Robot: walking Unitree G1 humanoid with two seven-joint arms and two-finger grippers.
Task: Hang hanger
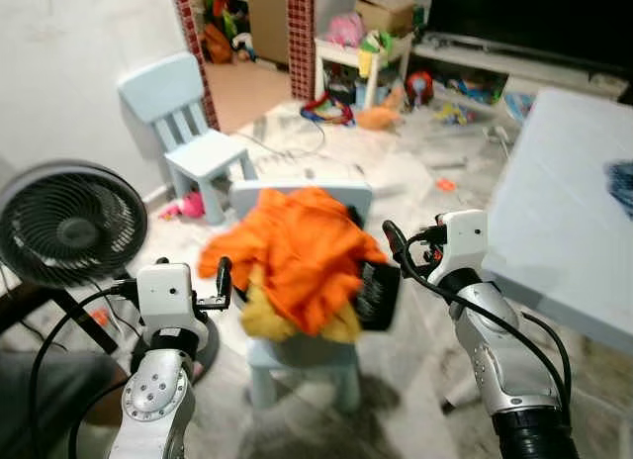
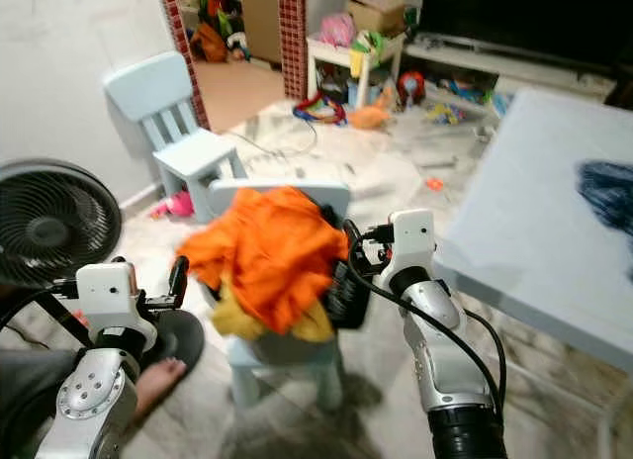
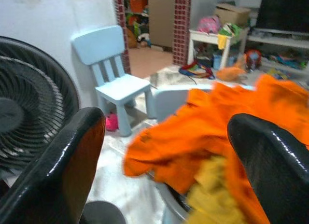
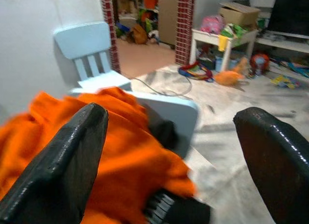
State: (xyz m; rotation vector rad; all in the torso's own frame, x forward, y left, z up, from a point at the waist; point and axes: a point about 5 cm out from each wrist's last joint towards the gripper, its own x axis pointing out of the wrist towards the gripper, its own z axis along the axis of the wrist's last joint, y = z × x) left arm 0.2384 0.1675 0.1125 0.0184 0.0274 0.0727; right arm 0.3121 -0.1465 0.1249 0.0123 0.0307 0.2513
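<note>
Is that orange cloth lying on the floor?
No, the orange cloth is heaped on the seat of a small pale blue chair, on top of something yellow, well above the floor.

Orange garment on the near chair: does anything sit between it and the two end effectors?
Nothing visible does. The left end effector and right end effector flank the orange garment heaped on the pale blue chair, both open.
</note>
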